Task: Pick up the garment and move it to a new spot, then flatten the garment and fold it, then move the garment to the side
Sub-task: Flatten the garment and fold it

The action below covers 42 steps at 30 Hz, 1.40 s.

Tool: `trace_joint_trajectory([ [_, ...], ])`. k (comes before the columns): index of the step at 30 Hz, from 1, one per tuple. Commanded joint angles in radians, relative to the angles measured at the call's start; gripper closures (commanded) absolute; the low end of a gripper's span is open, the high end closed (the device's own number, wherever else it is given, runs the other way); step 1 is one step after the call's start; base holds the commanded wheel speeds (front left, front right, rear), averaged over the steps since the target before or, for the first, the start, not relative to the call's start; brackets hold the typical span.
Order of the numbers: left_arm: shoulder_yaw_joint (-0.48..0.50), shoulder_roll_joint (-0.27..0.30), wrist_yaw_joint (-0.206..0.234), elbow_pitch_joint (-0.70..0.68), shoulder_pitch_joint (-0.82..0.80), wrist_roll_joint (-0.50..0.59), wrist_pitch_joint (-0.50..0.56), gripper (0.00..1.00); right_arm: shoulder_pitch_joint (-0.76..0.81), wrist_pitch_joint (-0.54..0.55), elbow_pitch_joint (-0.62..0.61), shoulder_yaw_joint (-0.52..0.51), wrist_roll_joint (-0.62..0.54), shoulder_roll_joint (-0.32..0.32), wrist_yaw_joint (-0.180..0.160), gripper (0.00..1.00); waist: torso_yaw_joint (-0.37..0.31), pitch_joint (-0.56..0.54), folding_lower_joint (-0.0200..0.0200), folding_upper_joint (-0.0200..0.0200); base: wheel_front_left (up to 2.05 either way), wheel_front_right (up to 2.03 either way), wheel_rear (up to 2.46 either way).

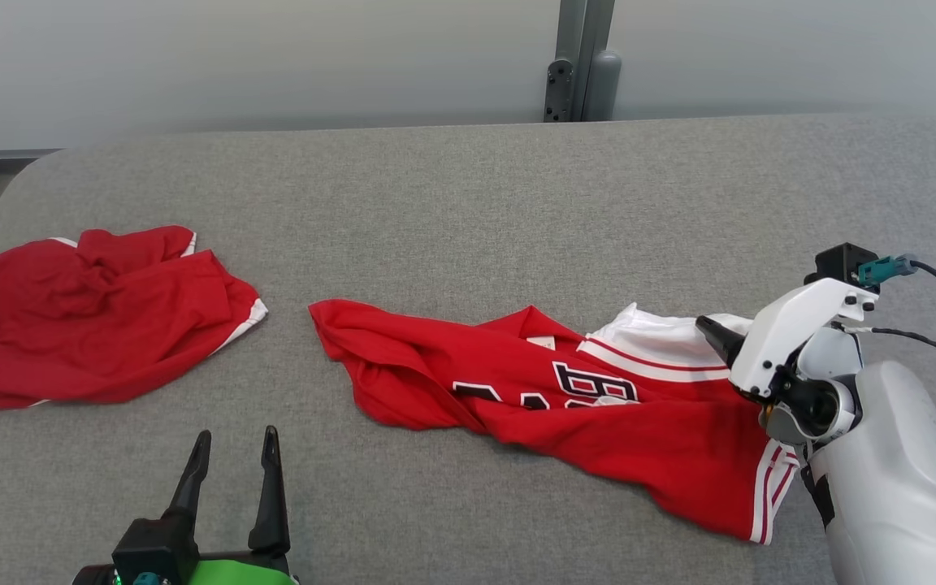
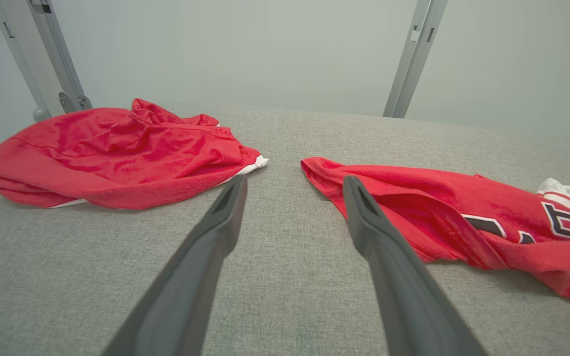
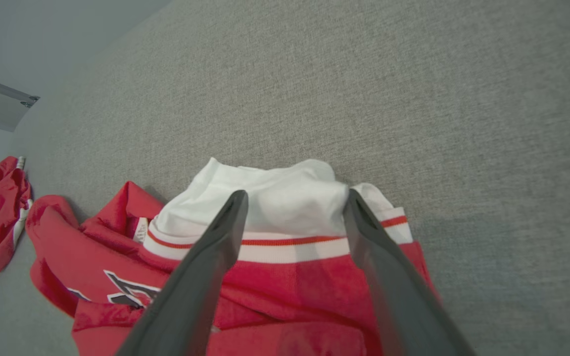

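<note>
Poising the right tool [image 3: 296,195], spread and empty, over the white hem of the jersey [image 1: 598,422] crumpled on the right half of the tabletop [image 1: 468,203] — probably lining up a pickup — parking the left tool [image 2: 295,180], likewise spread, aside

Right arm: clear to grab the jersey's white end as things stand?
Probably yes. The right arm is over the jersey, jaws open and astride the white end, nothing between them and the cloth. Whether the tips touch it I cannot tell.
</note>
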Motion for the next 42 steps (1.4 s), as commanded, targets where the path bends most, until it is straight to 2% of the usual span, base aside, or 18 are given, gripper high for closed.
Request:
trace_joint_trajectory([
  [1,0.001,0.007,-0.001,-0.002,-0.01,-0.01,0.001,0.0,-0.011,-0.008,0.011,-0.002,-0.008,-0.001,0.0,0.38,0.002,0.0,0.0,0.0,0.0,0.0,0.0],
  [2,0.001,0.008,0.0,-0.002,-0.008,-0.011,0.002,0.0,-0.015,-0.011,0.02,-0.001,-0.009,-0.001,0.0,0.62,0.003,0.0,0.0,0.0,0.0,0.0,0.0],
  [3,0.001,0.008,0.001,-0.003,-0.006,-0.011,0.004,0.0,-0.019,-0.013,0.026,-0.001,-0.015,-0.002,0.0,0.73,0.004,-0.001,0.0,0.0,0.0,0.0,0.0],
  [4,0.001,0.009,0.002,-0.003,-0.004,-0.012,0.005,0.0,-0.025,-0.017,0.031,0.0,-0.02,-0.002,0.0,1.0,0.004,-0.001,0.0,0.0,0.0,0.0,0.0],
  [9,-0.005,0.012,0.003,-0.006,0.0,-0.017,0.006,0.0,-0.049,-0.069,0.043,-0.005,-0.057,-0.002,0.0,1.0,0.009,-0.001,0.0,0.0,0.0,0.0,0.0],
  [16,-0.018,0.012,-0.001,-0.008,-0.004,-0.019,0.013,0.0,-0.07,-0.21,0.064,-0.004,-0.234,-0.025,0.0,1.0,0.037,0.002,0.0,0.0,0.0,0.0,0.0],
  [17,-0.02,0.013,-0.001,-0.009,-0.004,-0.019,0.014,0.0,-0.073,-0.232,0.075,-0.015,-0.268,-0.032,0.0,0.45,0.042,0.003,0.0,0.0,0.0,0.0,0.0],
  [18,-0.021,0.014,-0.001,-0.01,-0.004,-0.019,0.015,0.0,-0.076,-0.254,0.087,-0.032,-0.304,-0.04,0.0,0.0,0.048,0.005,0.0,0.0,0.0,0.0,0.0],
  [24,-0.025,0.016,0.003,-0.014,-0.006,-0.022,0.015,0.0,-0.096,-0.371,0.13,-0.178,-0.53,-0.045,0.0,0.0,0.077,0.01,0.0,0.0,0.0,0.0,0.0],
  [28,-0.025,0.018,0.007,-0.007,0.004,-0.023,0.014,0.0,-0.091,-0.411,0.146,-0.239,-0.602,-0.032,0.0,0.0,0.084,-0.006,0.0,0.0,0.0,0.0,0.0],
  [33,-0.023,0.019,0.013,0.0,0.029,-0.028,0.014,0.0,-0.048,-0.4,0.18,-0.263,-0.606,-0.015,0.0,0.0,0.068,-0.048,0.0,0.0,0.0,0.0,0.0],
  [42,-0.044,0.028,0.007,-0.016,0.035,-0.022,0.027,0.0,-0.06,-0.328,0.246,-0.273,-0.5,-0.005,0.0,0.0,0.07,-0.062,0.0,0.0,0.0,0.0,0.0],
])
